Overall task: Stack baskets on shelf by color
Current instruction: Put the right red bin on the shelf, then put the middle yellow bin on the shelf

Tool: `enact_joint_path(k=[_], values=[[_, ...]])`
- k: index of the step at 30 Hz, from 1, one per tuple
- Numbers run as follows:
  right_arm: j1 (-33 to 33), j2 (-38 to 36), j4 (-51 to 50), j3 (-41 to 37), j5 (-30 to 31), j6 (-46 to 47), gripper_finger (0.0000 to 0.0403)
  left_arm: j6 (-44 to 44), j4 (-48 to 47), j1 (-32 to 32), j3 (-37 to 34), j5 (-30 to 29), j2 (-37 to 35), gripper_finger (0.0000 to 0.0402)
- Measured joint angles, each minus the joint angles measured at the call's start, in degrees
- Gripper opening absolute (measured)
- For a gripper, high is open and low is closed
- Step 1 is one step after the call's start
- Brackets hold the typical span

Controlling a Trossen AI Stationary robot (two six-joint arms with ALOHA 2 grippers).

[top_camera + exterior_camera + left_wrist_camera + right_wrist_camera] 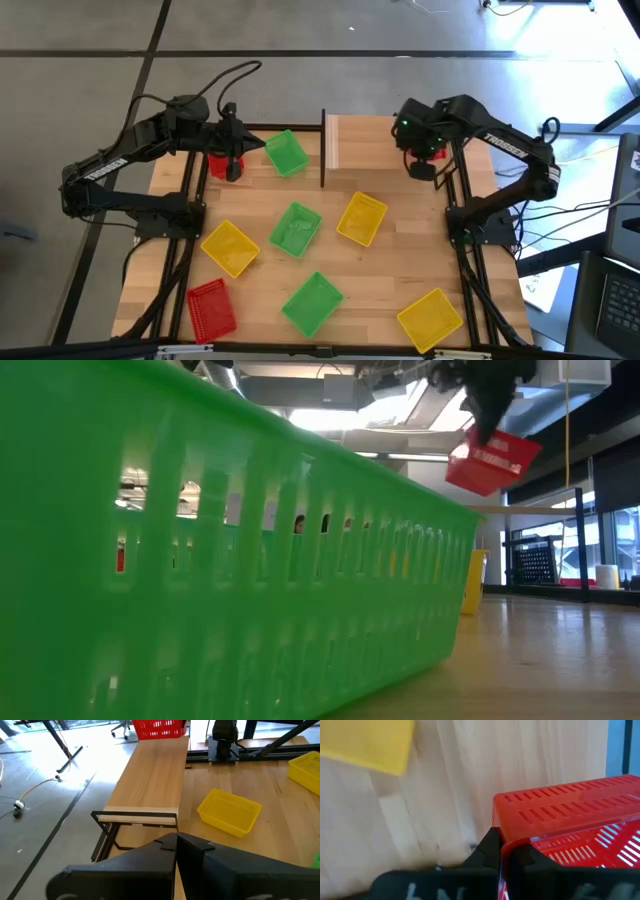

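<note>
The held red basket (570, 820) is being gripped by its rim in the clenched right gripper (424, 165), at the end of the shelf (365, 140) away from the dark post (322, 150). Whether it is being rested on the board or carried just above it cannot be told. Apart from this basket, nothing is being shown on the shelf, so the stacking is judged to be only beginning.

A second red basket (218, 166) is being shown on the table directly beside the left gripper (234, 165), on the other side of the post. That gripper is grasping nothing.

The other seven are being left loose on the table. A third red basket (211, 307) is lying near the front left corner. The green baskets are lying near the post (286, 152), at mid-table (296, 228) and nearer the front (313, 303). The yellow baskets are lying right of centre (362, 218), left of centre (230, 247) and at the front right (430, 318). No stack in any colour is being seen yet, so nearly all of the sorting is judged to be outstanding.
</note>
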Motion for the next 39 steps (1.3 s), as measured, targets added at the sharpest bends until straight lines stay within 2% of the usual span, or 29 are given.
enact_joint_path(k=[3, 8, 14, 17, 26, 33, 39], values=[[-0.9, -0.5, 0.0, -4.6, 3.2, -1.3, 0.0, -0.5, 0.0, 0.0, 0.0, 0.0, 0.0, 0.0], [-2.2, -0.6, 1.1, -10.2, 3.6, -2.1, 0.0, -1.0, 0.0, 0.0, 0.0, 0.0, 0.0, 0.0], [-2.6, -0.6, 1.6, -13.2, 4.5, -3.7, 0.0, -2.2, 0.0, 0.0, 0.0, 0.0, 0.0, 0.0], [-2.5, -0.6, 1.5, -13.6, 4.5, -6.5, 0.0002, -2.2, 0.0, 0.0, 0.0, 0.0, 0.0, 0.0], [-4.8, -0.6, 1.7, -13.6, 4.6, -6.3, 0.0029, -2.0, 0.0, 0.0, 0.0, 0.0, 0.0, 0.0], [-5.0, -0.5, 2.0, -13.6, 4.7, -6.7, 0.0063, -2.1, 0.0, 0.0, 0.0, 0.0, 0.0, 0.0], [-3.6, -0.6, 0.6, -8.8, 4.5, -6.0, 0.0071, -2.4, 0.0, 0.0, 0.0, 0.0, 0.0, 0.0]])
